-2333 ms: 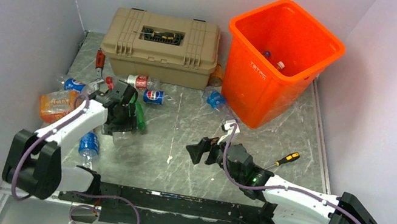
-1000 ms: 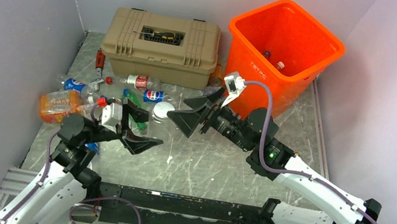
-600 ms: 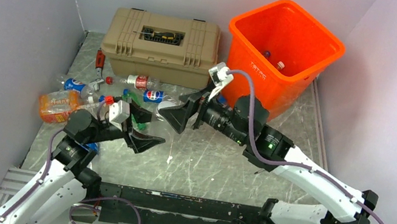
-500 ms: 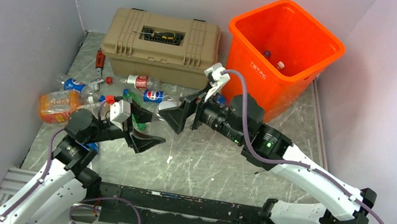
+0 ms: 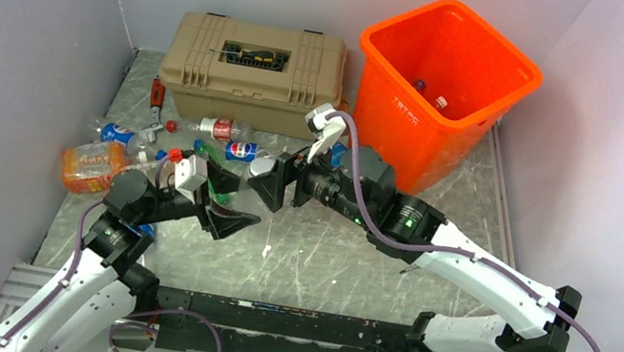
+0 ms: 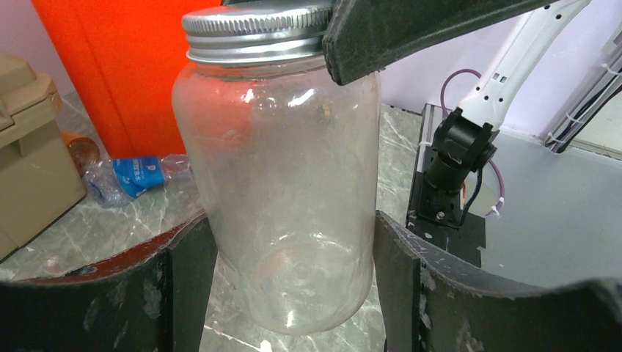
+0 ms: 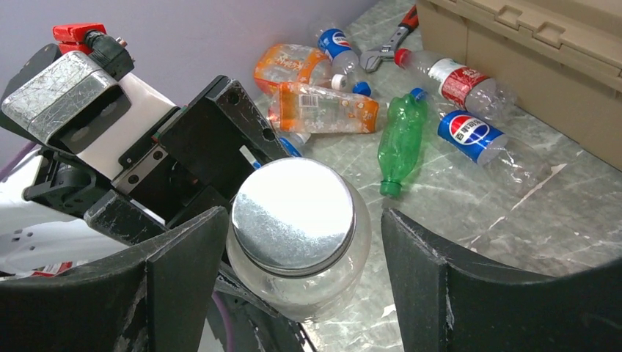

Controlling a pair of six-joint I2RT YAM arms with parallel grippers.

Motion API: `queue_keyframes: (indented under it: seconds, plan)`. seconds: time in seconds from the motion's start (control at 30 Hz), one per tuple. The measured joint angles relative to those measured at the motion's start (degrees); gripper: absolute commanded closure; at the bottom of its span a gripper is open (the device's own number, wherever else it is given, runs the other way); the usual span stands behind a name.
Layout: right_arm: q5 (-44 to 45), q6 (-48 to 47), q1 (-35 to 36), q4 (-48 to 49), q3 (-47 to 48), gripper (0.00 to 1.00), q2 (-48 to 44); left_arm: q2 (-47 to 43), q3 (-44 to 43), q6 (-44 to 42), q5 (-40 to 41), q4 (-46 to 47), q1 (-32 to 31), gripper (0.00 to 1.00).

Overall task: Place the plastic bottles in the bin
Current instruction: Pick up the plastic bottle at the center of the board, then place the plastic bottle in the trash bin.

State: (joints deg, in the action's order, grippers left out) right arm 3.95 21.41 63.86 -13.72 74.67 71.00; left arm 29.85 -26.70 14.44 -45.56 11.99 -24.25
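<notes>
While the left pincer (image 6: 290, 224) clasped a clear plastic jar (image 6: 279, 147), the right pincer (image 7: 302, 220) stood wide around its silver metal lid (image 7: 293, 202).

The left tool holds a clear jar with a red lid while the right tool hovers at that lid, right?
Nearly. The clear jar has a silver metal screw lid, not red; the right wrist view shows it. The rest stands.
</notes>
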Motion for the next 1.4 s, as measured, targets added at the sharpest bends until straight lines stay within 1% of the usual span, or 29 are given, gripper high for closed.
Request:
queue_keyframes:
  seconds: [0.13,0.17,0.23,0.3,0.43,0.47,0.5,0.53,0.6,0.63,0.67,0.83,0.9,0.97,1.03,1.13,1.2,1.3,1.33,1.37,1.4]
  plan:
    - [-0.04,0.02,0.00,0.07,0.07,0.33,0.37,0.02,-0.02,0.00,0.35,-0.59,-0.07,0.64]
    - [-0.09,0.07,0.00,0.13,0.07,0.38,0.42,0.04,-0.02,0.00,0.39,-0.74,-0.09,0.64]
    - [-0.13,0.09,0.00,0.59,0.07,0.51,0.52,0.04,-0.02,0.02,0.39,-0.92,-0.11,0.64]
    - [-0.15,-0.33,-0.02,0.83,0.13,0.62,0.57,0.04,-0.02,0.26,0.44,-1.20,-0.11,0.63]
    - [-0.22,-0.85,-0.02,0.87,0.13,0.76,0.81,0.02,-0.04,0.35,0.63,-1.75,-0.11,0.62]
    - [-0.22,-0.83,-0.02,0.87,0.13,0.82,0.92,0.00,-0.04,0.33,0.66,-1.99,-0.11,0.60]
    - [-0.22,-0.83,-0.02,0.92,0.13,0.89,1.03,0.00,-0.04,0.33,0.72,-2.12,-0.11,0.56]
    - [-0.22,-0.83,-0.02,0.94,0.13,1.00,1.16,0.02,-0.04,0.33,0.81,-2.34,-0.11,0.46]
    - [-0.22,-0.83,-0.02,0.92,0.13,1.00,1.33,0.02,-0.04,0.33,0.85,-2.84,-0.11,0.12]
    - [-0.20,-0.81,-0.02,0.87,0.13,1.00,1.38,0.00,-0.04,0.33,0.92,-3.08,-0.11,0.02]
    - [-0.20,-0.72,-0.02,0.83,0.13,1.00,1.38,0.00,-0.24,0.37,1.05,-3.52,-0.11,0.01]
    - [0.70,-0.76,0.09,-0.44,0.39,1.00,1.29,-0.42,-3.04,0.00,3.39,-5.07,-0.44,0.01]
    - [2.21,-1.99,0.11,-3.37,2.10,1.00,1.25,-1.46,-3.69,-0.22,5.11,-5.86,-0.44,0.00]
    - [4.74,-4.15,0.11,-7.39,5.99,1.00,1.18,-3.08,-3.78,-0.33,6.91,-6.47,-0.44,0.00]
    - [8.50,-7.17,0.11,-10.91,11.89,1.00,0.90,-4.42,-3.78,-0.44,8.59,-6.95,-0.44,0.01]
    - [15.50,-12.28,0.11,-11.76,20.37,1.00,-0.92,-6.80,-3.76,-0.76,11.85,-7.13,-0.44,0.01]
    - [21.11,-16.87,0.11,-9.46,23.19,1.00,-3.91,-7.87,-3.76,-1.27,13.77,-7.15,-0.44,0.01]
    - [32.79,-28.92,0.02,-0.02,23.15,1.00,-8.94,-8.22,-3.76,-1.77,16.09,-7.41,-0.44,0.01]
    - [36.35,-33.14,-1.14,4.48,22.95,1.00,-10.03,-8.07,-3.78,-1.99,16.98,-7.78,-0.44,0.01]
    - [38.77,-36.04,-4.22,8.26,23.26,1.00,-10.34,-7.80,-3.80,-2.25,17.53,-8.26,-0.44,0.01]
    - [40.09,-37.05,-8.22,9.84,24.04,1.00,-10.16,-7.39,-3.89,-2.47,18.12,-8.74,-0.44,0.01]
